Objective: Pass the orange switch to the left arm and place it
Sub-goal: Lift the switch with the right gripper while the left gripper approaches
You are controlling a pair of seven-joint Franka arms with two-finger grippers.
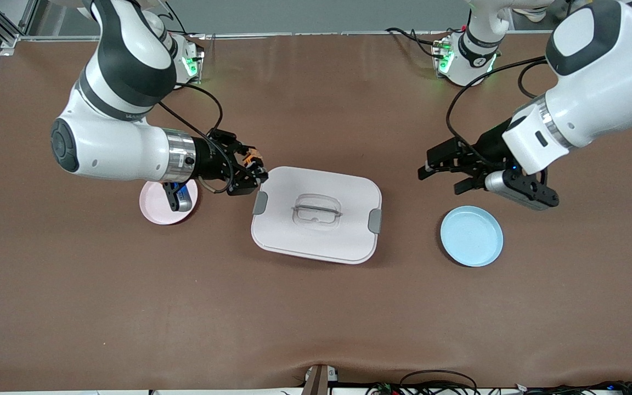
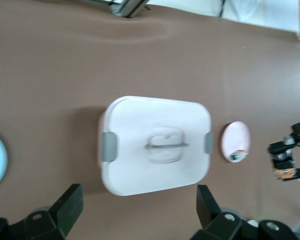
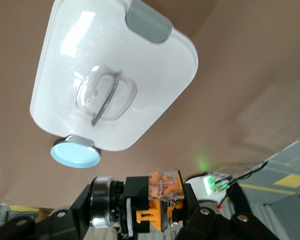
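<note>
Orange switch (image 1: 249,159), left of frame centre: small, rigid, likely light (best pinched across its flat sides), clamped in right gripper (image 1: 254,167) beside the box (image 1: 317,214); left gripper (image 1: 441,171) spread wide, empty.

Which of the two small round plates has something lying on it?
The pink plate, at the right arm's end of the table beside the box: the left wrist view shows a small item on it. The blue plate is bare.
</note>
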